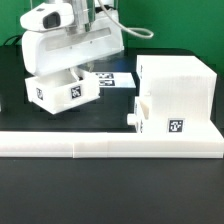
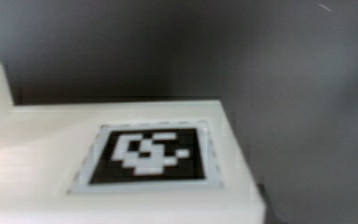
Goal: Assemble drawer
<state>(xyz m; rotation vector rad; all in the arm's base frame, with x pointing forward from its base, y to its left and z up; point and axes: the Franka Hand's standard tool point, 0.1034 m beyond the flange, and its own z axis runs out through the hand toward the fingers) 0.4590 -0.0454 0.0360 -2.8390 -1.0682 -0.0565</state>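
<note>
Exterior view: gripper [image 1: 61, 68] sits over left tray [image 1: 58, 92]; tray is clamped. Likely tray-carry step; next needs lining up with shell [image 1: 180, 85] opening.

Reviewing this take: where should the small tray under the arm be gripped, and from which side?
Probably the top edge of the tray, pinched across one wall, coming straight down from above, where the gripper hangs. The tray sits slightly tilted with its tagged face pointing sideways, leaving the top rim most exposed.
</note>
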